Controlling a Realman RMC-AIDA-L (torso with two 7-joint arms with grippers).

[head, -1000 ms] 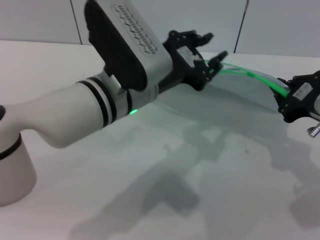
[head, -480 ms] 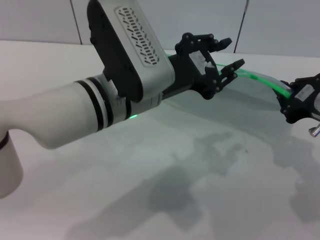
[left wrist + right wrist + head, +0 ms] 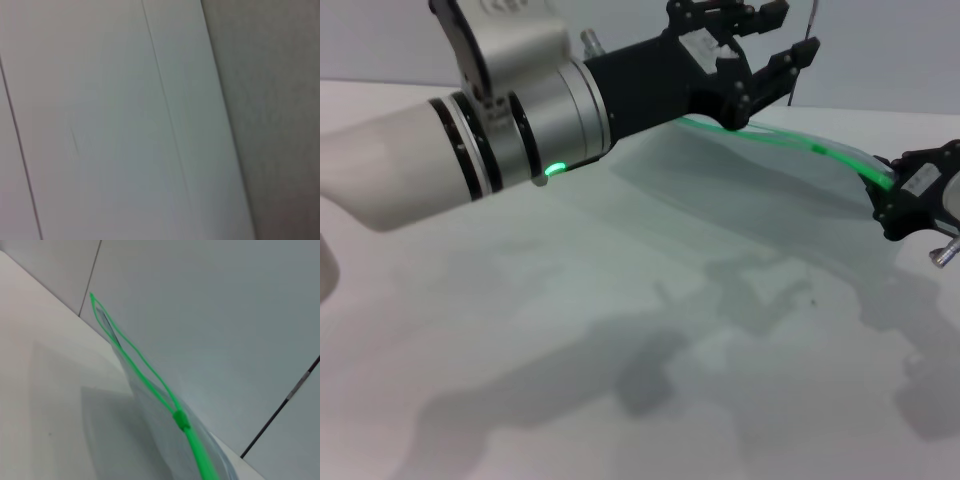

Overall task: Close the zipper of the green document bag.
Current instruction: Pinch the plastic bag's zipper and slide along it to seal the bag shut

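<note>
Left hand [image 3: 760, 45] spread, above the zipper [image 3: 790, 142]; right hand [image 3: 910, 190], half cut off, clamps it.

White desk [image 3: 620, 330] in front of me, matte, plain, with soft grey shadows of my arms across it. Behind its far edge a pale panelled wall [image 3: 880, 50] with dark seams. Above the desk: the green document bag [image 3: 760, 190], translucent blue-grey, held up by my right hand. Its zipper [image 3: 150, 377] gapes in two green strands up to a small slider [image 3: 180, 419].
</note>
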